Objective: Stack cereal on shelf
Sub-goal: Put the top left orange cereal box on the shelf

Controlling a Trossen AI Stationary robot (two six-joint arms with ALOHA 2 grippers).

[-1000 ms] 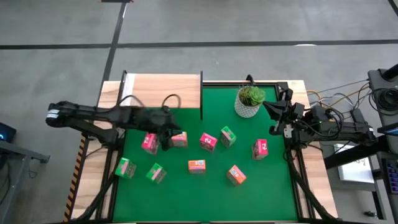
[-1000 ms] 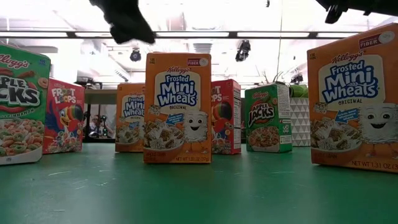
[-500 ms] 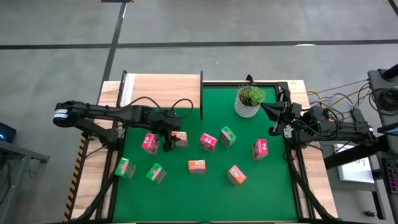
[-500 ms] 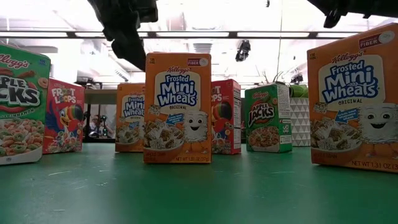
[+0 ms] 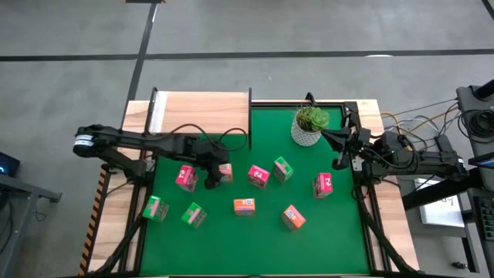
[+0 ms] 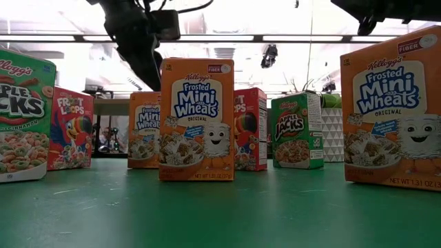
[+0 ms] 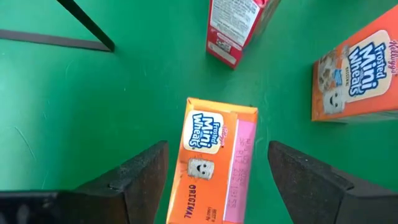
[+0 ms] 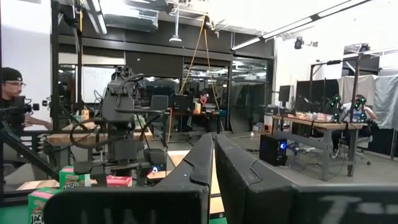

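Cereal is what sits nearest me: an orange box (image 7: 214, 163) stands on the green mat directly under my left gripper (image 7: 217, 171), my two dark fingers (image 7: 140, 177) spread wide to either side of it with green showing between each pad and the cardboard, so I hold nothing. In the high view that same gripper (image 5: 214, 171) hangs over the orange box (image 5: 224, 172), with a pink box (image 5: 185, 177) just beside it toward my arm's base and another pink box (image 5: 258, 176) on the other side. Nearer the front edge of the mat stand two green boxes (image 5: 156, 208) (image 5: 193, 215), a second orange box (image 5: 244, 205) and a third orange box (image 5: 292, 218). Toward the right side are a green box (image 5: 283, 169) and a pink box (image 5: 323, 184). All nine stand apart on the mat (image 5: 309, 247); not one is on the shelf (image 5: 202, 113), whose light plank top lies at the far left corner of the table, beyond my left arm. A potted plant (image 5: 310, 123) stands at the far edge of the mat. My right gripper (image 5: 340, 147) waits at the right edge near that plant, raised off the table, its fingers (image 8: 239, 168) pressed together and holding nothing. Beyond the table, the right wrist view shows a person (image 8: 12, 93) seated at a desk.
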